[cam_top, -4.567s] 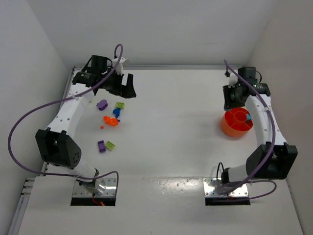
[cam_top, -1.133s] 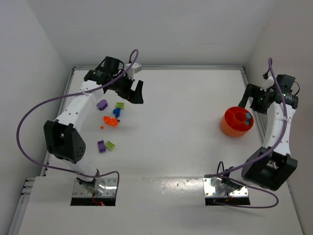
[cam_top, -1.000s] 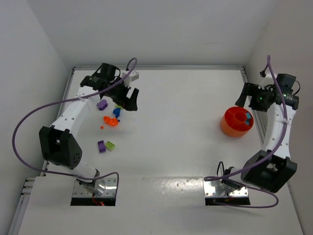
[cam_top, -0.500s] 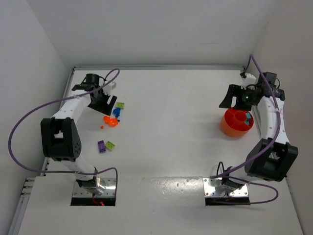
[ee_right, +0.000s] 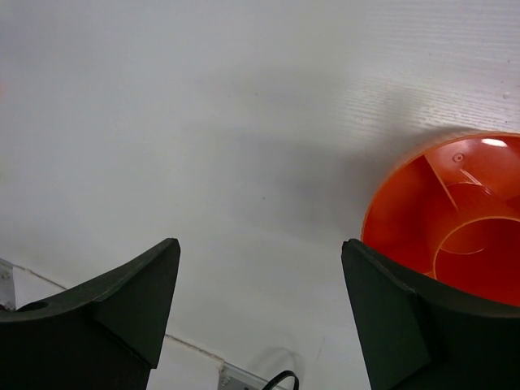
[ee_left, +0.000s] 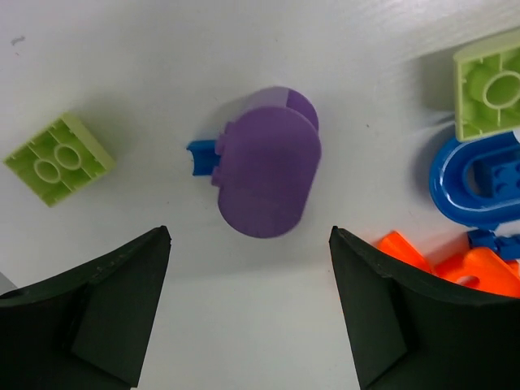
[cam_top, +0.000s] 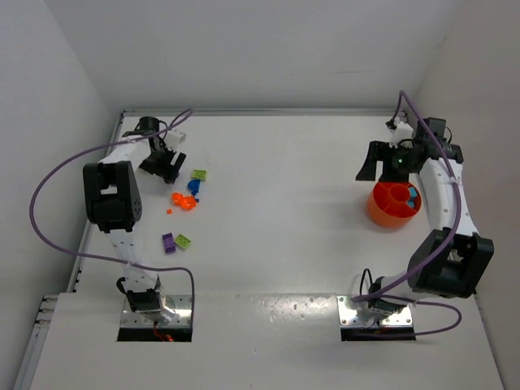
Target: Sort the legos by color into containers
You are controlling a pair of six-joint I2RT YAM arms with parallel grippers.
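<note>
Purple brick: a rounded purple brick (ee_left: 268, 171) is lying flat on the table (cam_top: 284, 227) at the far left, with a tiny blue piece (ee_left: 199, 156) touching its edge.
Neighbours: a lime brick (ee_left: 58, 158) is sitting apart on one side; on the other side, another lime brick (ee_left: 491, 93), a blue arch (ee_left: 487, 183) and orange pieces (ee_left: 455, 264) are crowding together.
Stragglers: a second purple brick (cam_top: 168, 242) and a lime one (cam_top: 184, 240) are lying side by side nearer the bases.
Tub: the round orange tub (cam_top: 394, 203) is standing at the right side of the table, dividers showing, a teal brick (cam_top: 413, 195) inside.
Left arm: the left arm (cam_top: 110, 191) is reaching out to the far-left corner.
Left gripper: the left gripper (ee_left: 248, 268) is pointing down with its jaws spread wide, the purple brick lying ahead of the gap, nothing gripped.
Right arm: the right arm (cam_top: 443, 187) is arching over the tub.
Right gripper: the right gripper (ee_right: 260, 252) is hanging just beside the tub's rim, jaws wide apart over bare table, holding nothing.
</note>
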